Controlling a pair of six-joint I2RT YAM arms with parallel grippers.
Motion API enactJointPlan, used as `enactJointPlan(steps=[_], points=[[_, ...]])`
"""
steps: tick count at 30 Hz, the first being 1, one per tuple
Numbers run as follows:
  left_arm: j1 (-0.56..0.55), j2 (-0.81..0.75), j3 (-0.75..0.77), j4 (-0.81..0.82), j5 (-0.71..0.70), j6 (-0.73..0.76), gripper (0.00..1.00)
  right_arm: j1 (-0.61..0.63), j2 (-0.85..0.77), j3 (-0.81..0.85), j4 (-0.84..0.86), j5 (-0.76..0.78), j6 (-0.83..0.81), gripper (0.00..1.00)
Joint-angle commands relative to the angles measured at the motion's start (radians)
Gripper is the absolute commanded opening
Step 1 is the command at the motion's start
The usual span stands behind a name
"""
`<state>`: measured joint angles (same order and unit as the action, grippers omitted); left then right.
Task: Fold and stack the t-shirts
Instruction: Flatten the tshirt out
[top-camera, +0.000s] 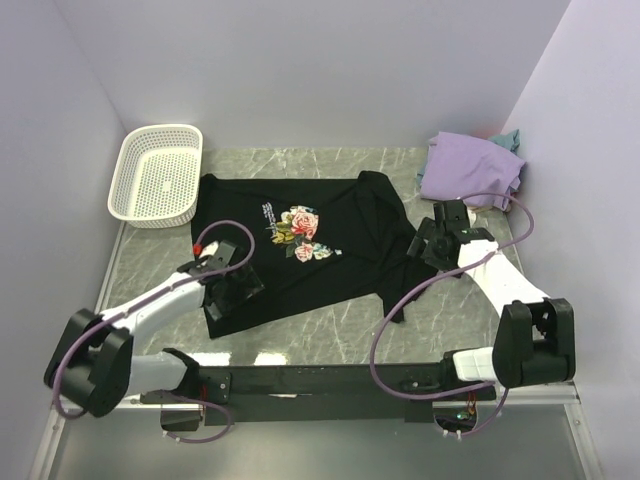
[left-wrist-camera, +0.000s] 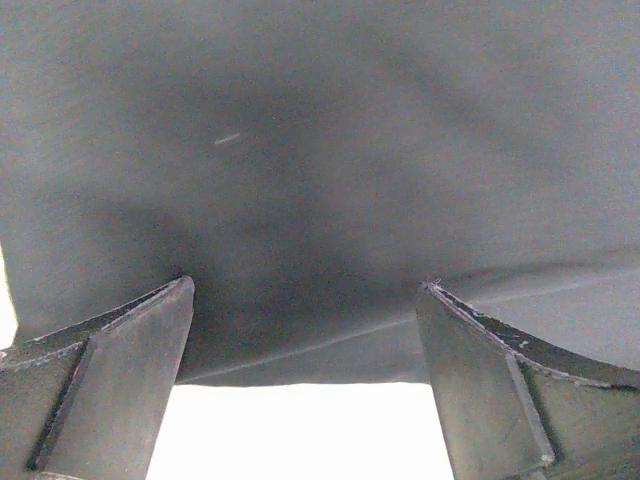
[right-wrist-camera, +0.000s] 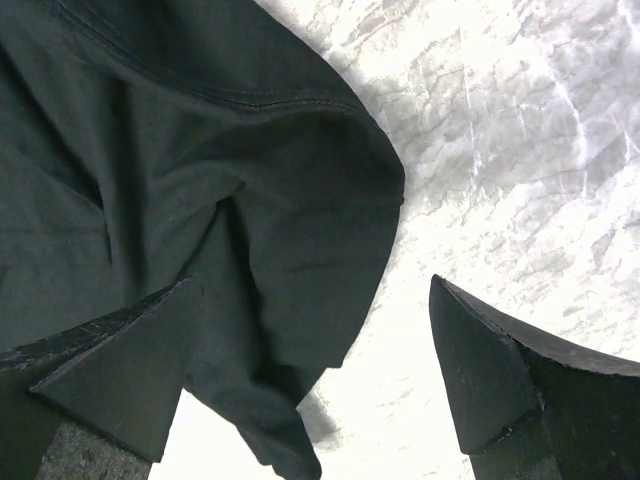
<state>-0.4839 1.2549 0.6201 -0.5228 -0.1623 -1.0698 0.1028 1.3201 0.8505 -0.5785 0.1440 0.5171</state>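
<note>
A black t-shirt (top-camera: 300, 255) with a rose print and white lettering lies spread out on the marble table (top-camera: 450, 310). My left gripper (top-camera: 232, 285) hovers open over its near-left corner. In the left wrist view black cloth (left-wrist-camera: 320, 150) fills the frame, and its hem edge runs between the open fingers of that gripper (left-wrist-camera: 306, 285). My right gripper (top-camera: 430, 240) stands open at the shirt's right edge. In the right wrist view it (right-wrist-camera: 316, 283) straddles a rumpled sleeve (right-wrist-camera: 250, 200), and nothing is pinched. A lavender t-shirt (top-camera: 468, 170) lies bunched at the back right, with a teal one (top-camera: 510, 138) peeking from behind it.
A white perforated basket (top-camera: 155, 175) stands at the back left corner. Purple walls close in on three sides. Bare marble (right-wrist-camera: 500, 120) shows to the right of the sleeve, and the arms' black base bar (top-camera: 320, 380) runs along the near edge.
</note>
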Motion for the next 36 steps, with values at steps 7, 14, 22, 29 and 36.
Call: enactJointPlan(steps=[7,14,22,29,36], points=[[0.042,-0.198,-0.042,-0.206,-0.043,-0.068,0.99,-0.063,0.044,-0.067,0.100,-0.130,-0.003,1.00],[0.073,-0.144,-0.019,-0.181,-0.019,-0.015,0.99,-0.098,0.103,-0.093,0.143,-0.141,0.000,1.00],[0.100,-0.127,0.001,-0.157,-0.006,0.016,0.99,-0.124,0.157,-0.113,0.200,-0.172,0.000,0.69],[0.114,-0.092,0.020,-0.148,-0.014,0.044,0.99,-0.132,0.145,-0.117,0.189,-0.110,-0.008,0.00],[0.136,-0.016,0.098,-0.213,-0.129,0.080,0.99,-0.129,-0.059,-0.081,0.046,0.164,0.038,0.00]])
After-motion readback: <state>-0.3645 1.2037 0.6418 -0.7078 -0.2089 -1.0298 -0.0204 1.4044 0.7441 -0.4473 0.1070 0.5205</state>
